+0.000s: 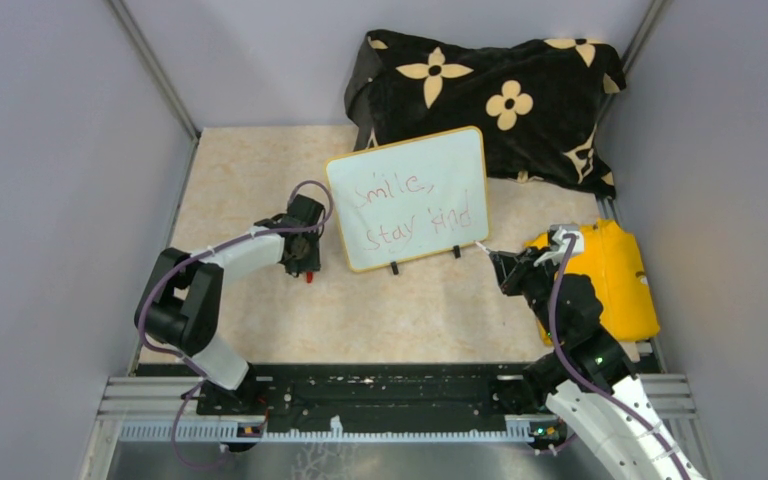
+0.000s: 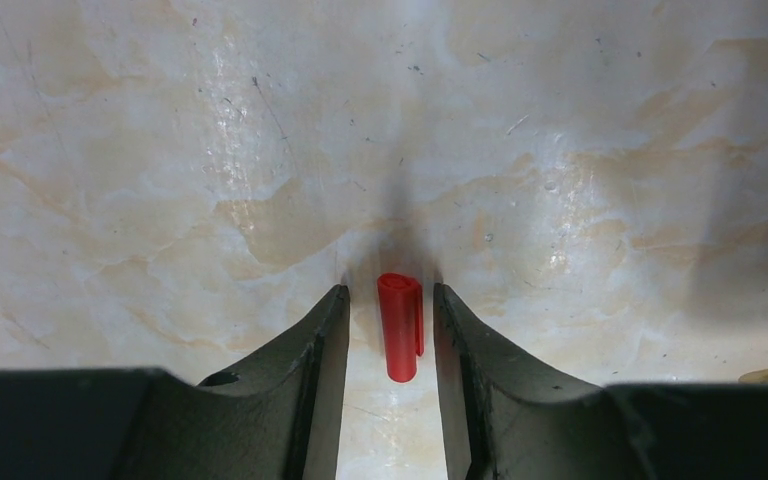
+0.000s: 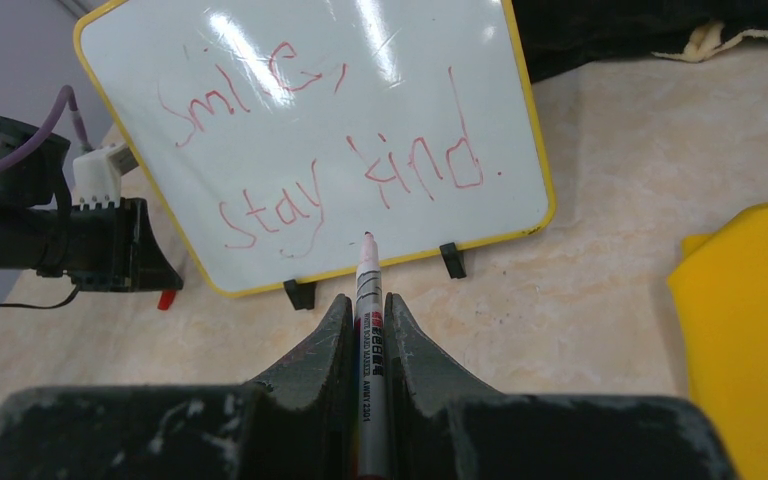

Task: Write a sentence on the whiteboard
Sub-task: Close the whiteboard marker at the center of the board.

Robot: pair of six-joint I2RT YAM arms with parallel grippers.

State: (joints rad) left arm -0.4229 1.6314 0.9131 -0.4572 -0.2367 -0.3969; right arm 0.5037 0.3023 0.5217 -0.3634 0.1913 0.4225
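Observation:
The whiteboard (image 1: 407, 198) stands tilted on its two black clip feet at mid-table, yellow-framed. The sentence (image 1: 410, 205) in red reads "Smile, stay kind." in two lines; it also shows in the right wrist view (image 3: 330, 150). My right gripper (image 3: 367, 300) is shut on a white marker (image 3: 370, 340) with its tip just off the whiteboard's (image 3: 260, 60) lower edge; in the top view it (image 1: 500, 262) sits right of the board. My left gripper (image 2: 389, 288) is open, its jaws either side of a red marker cap (image 2: 400, 325) lying on the table, left of the board (image 1: 305, 262).
A black flower-patterned cloth (image 1: 490, 90) lies bunched behind the whiteboard. A yellow object (image 1: 615, 280) sits at the right edge beside my right arm. Grey walls enclose the beige marbled tabletop (image 1: 250, 170) on three sides.

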